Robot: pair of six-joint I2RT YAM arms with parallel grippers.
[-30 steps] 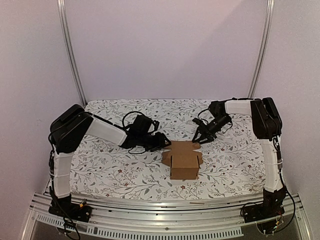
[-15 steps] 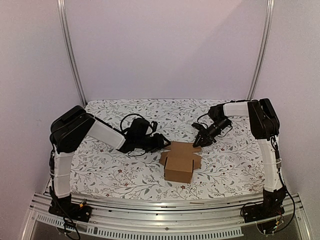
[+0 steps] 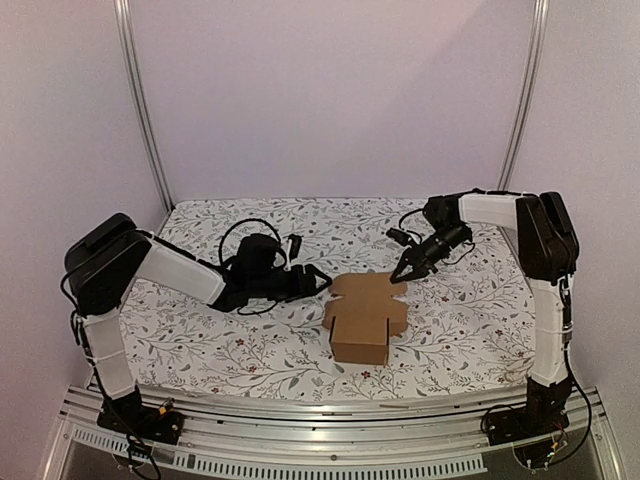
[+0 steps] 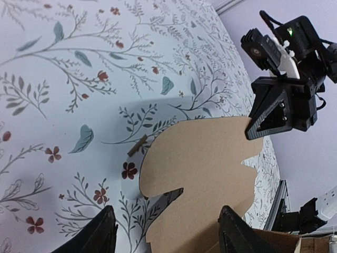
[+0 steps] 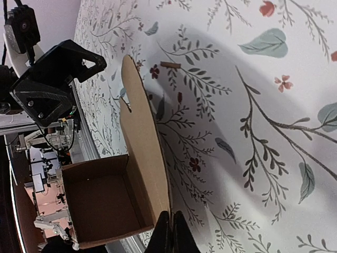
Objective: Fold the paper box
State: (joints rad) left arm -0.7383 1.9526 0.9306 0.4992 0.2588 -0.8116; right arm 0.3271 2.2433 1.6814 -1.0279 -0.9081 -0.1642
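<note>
The paper box [image 3: 362, 325] sits mid-counter [image 3: 200, 330], body formed and lid [image 3: 365, 290] open rearward; the right claw [image 3: 405, 271] looks pinched shut on the lid's far corner, the left claw [image 3: 321, 283] gapes empty beside it, so the next move is probably swinging the lid forward.

One paper box [image 3: 362, 318], two robot arms — the left arm [image 3: 180, 268] and the right arm [image 3: 490, 210] — two grippers, the left gripper [image 3: 322, 282] and the right gripper [image 3: 399, 276], one floral tablecloth [image 3: 230, 340], two aluminium posts [image 3: 140, 100], one small brown scrap [image 4: 138, 145].
</note>
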